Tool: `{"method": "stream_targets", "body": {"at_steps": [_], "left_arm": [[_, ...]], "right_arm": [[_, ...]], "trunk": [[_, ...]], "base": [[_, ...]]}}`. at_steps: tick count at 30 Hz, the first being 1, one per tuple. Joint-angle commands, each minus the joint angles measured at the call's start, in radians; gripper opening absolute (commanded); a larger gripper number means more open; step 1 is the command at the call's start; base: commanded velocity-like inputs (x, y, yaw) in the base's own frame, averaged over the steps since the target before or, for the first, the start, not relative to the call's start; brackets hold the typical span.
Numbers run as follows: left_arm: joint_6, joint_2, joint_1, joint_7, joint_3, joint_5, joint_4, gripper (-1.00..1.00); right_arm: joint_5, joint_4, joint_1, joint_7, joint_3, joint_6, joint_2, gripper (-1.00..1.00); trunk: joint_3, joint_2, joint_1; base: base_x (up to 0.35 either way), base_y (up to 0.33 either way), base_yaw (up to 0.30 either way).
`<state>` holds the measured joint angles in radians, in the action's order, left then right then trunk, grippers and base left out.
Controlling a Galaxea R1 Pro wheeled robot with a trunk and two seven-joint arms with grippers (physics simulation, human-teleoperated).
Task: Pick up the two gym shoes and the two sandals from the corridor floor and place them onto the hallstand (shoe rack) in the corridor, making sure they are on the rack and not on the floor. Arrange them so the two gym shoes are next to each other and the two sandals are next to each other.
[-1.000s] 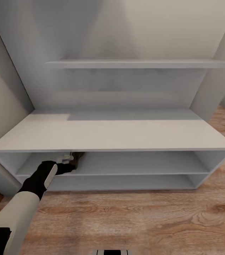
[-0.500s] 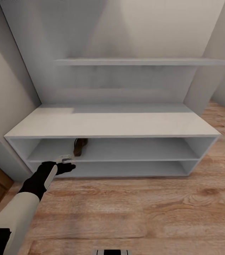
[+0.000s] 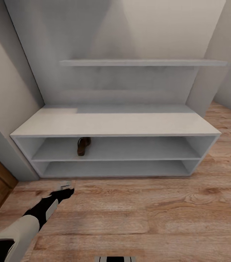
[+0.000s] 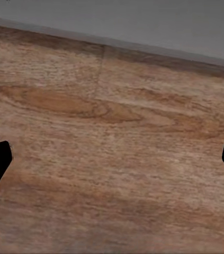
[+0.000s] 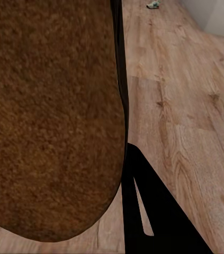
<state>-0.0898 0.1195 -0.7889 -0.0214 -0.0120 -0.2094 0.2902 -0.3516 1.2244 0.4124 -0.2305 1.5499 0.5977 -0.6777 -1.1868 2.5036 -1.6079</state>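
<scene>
Sandal [image 3: 82,145] half-hidden under hallstand [image 3: 115,123] top

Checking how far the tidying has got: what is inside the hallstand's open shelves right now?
One brown sandal lies on the upper open shelf of the hallstand, toward its left end. No other shoe shows on either level; the bench top hides the shelves' rear.
</scene>
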Motion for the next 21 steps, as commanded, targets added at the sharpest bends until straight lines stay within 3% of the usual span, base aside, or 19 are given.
{"method": "stream_targets", "body": {"at_steps": [1,2,9,21], "left_arm": [[0.045,0.0,0.0,-0.002,-0.001,-0.01,-0.033,1.0],[0.155,0.0,0.0,0.001,0.0,-0.01,-0.111,1.0],[0.167,0.0,0.0,0.0,0.0,-0.01,-0.12,1.0],[0.168,-0.003,0.0,0.0,-0.002,-0.01,-0.121,1.0]], "right_arm": [[-0.008,0.002,0.001,-0.007,0.002,0.004,0.0,-1.0],[-0.005,0.002,0.001,-0.007,0.002,0.005,0.001,-1.0],[-0.004,0.001,0.002,-0.007,0.002,0.004,0.001,-1.0],[-0.004,0.001,0.001,-0.007,0.001,0.005,0.001,-1.0]], "trunk": [[-0.001,0.0,0.0],[-0.001,0.0,0.0],[-0.001,0.0,0.0],[-0.001,0.0,0.0]], "base": [[-0.007,0.0,0.0],[-0.066,0.031,0.0],[-0.191,0.153,0.0],[-0.292,0.128,0.0]]}}
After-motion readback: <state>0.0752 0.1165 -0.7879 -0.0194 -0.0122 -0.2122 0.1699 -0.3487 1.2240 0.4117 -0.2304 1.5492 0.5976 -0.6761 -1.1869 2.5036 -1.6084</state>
